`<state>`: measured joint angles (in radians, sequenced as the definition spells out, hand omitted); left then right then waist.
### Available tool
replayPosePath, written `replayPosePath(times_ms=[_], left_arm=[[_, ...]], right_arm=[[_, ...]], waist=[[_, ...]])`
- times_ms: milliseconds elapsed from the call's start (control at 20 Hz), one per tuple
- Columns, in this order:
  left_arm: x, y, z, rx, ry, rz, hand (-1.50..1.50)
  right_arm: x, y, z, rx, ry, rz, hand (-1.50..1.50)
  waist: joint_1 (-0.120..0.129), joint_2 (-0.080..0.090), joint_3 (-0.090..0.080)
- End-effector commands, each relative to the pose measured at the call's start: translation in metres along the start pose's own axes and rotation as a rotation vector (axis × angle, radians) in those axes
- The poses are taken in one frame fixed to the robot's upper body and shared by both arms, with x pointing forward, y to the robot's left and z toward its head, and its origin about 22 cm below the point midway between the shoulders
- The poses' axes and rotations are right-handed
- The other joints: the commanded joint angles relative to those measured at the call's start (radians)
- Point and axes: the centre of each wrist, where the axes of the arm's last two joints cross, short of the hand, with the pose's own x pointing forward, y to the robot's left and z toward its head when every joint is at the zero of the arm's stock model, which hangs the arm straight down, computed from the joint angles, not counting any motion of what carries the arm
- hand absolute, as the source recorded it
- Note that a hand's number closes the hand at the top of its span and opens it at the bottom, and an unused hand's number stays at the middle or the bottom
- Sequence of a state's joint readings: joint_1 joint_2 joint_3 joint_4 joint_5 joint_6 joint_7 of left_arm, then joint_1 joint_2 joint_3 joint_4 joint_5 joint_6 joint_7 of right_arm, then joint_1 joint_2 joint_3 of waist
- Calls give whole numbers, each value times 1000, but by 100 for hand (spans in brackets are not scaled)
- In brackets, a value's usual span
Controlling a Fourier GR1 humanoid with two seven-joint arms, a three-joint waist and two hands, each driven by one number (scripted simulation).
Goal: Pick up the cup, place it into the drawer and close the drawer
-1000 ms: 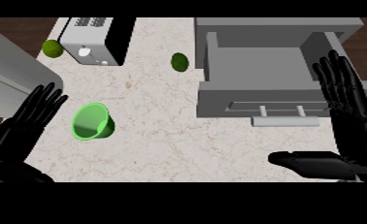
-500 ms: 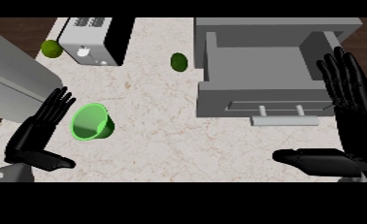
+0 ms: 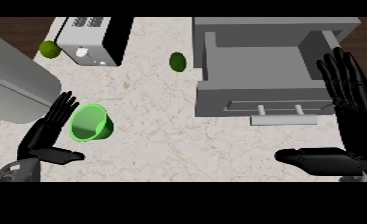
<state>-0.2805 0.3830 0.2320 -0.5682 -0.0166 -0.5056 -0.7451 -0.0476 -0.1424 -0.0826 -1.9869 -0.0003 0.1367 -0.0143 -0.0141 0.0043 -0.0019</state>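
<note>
A bright green cup (image 3: 91, 122) lies tilted on the marble counter at the left, its mouth facing up-left. My left hand (image 3: 47, 133) is open right beside the cup's left rim, fingers straight and thumb stretched out below it; I cannot tell whether the fingers touch it. The grey drawer (image 3: 269, 103) stands pulled open at the upper right, nothing inside it, handle at its front. My right hand (image 3: 347, 116) rests open at the right edge, fingers up beside the drawer's right end, thumb pointing left.
A toaster (image 3: 90, 40) stands at the back left. One dark green fruit (image 3: 177, 61) lies just left of the drawer, another (image 3: 49, 49) left of the toaster. A large grey body (image 3: 22, 91) fills the left edge above my left hand.
My left hand has moved right and up toward the cup, its fingers now alongside the rim. The right hand and the drawer have stayed put.
</note>
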Motion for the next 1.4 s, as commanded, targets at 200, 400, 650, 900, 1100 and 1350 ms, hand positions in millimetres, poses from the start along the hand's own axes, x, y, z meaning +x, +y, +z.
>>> replayPosePath(times_ms=[200, 400, 650, 900, 1100, 1350], left_arm=[[-7, -1, -14, -20, -91, 68, -150], [-30, -13, 10, -21, -94, 51, -150], [-28, -13, 3, -29, -113, 54, -150], [-18, -22, -28, -59, -107, 73, -150], [-26, -24, -17, -70, -117, 97, -150], [-29, -20, -6, -84, -133, 171, -150]], right_arm=[[-7, 4, -2, 26, -4, -10, -150], [5, 12, -5, 17, -9, -14, -150], [3, 1, -1, 25, -14, -4, -150], [-11, 9, 0, 33, -6, -20, -150], [3, -2, 5, 44, -17, -14, -150], [-7, -1, 3, 18, -2, -26, -150]], waist=[[-8, 3, -1], [-16, 6, -4], [-21, 7, -4], [-20, 8, -3], [-25, 7, -3], [-21, 9, -4]])
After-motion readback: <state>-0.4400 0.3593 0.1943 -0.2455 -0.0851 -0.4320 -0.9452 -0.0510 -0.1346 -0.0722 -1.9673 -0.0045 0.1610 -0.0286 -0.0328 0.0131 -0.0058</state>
